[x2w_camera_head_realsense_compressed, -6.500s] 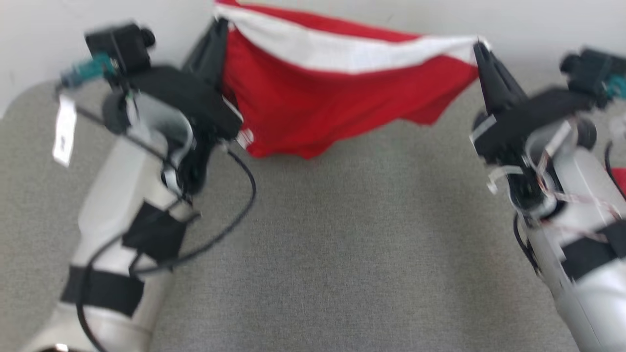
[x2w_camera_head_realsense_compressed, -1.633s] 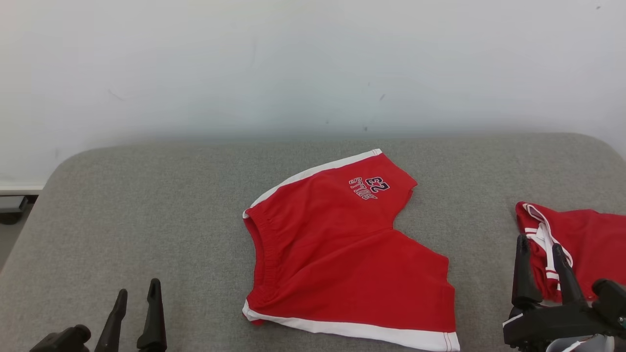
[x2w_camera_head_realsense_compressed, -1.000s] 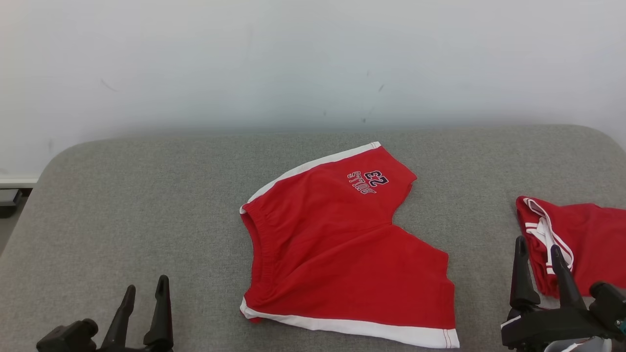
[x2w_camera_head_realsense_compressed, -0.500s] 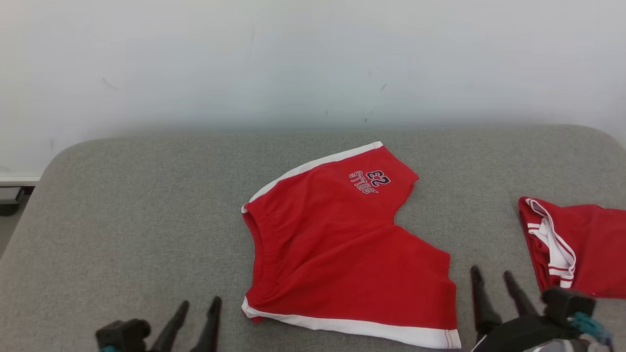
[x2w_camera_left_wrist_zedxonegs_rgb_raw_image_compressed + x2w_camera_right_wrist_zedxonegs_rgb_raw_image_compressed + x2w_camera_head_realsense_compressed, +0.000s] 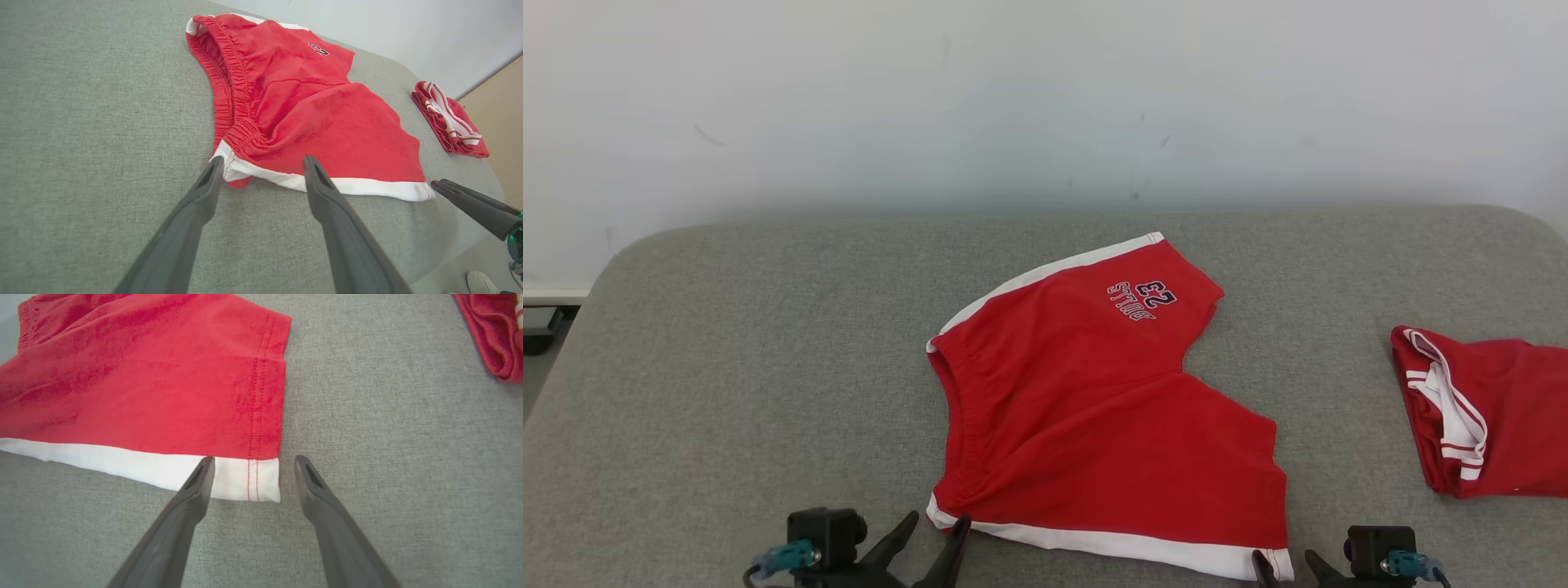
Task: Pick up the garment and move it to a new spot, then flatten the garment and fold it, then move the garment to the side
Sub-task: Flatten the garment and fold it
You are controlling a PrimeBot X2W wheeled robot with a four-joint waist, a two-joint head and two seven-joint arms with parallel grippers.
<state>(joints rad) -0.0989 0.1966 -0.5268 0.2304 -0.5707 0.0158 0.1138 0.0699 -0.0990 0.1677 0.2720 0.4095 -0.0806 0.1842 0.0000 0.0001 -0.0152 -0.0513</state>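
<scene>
1. Head view: noted red shorts [image 5: 1094, 400] lying flat near the middle of the grey padded surface [image 5: 727, 367], waistband [image 5: 952, 408] toward the robot's left, leg hems toward its right, white side stripe [image 5: 1111, 545] along the near edge. Judged flattening done and the fold in hand.
2. Found left gripper [image 5: 264, 160] spread wide and empty, straddling the near waistband corner. Found right gripper [image 5: 254, 459] equally wide and empty, straddling the stitched hem corner [image 5: 263, 479].
3. Lower both together. Take every layer at each corner and close fully before lifting.
4. Carry the near edge level onto the far stripe [image 5: 1045, 278], keeping the crease straight.
5. Watch for a top-layer-only pinch at the bunched waistband, and for cloth dragging.
6. Keep clear of the second red garment [image 5: 1486, 416], well apart at right.
</scene>
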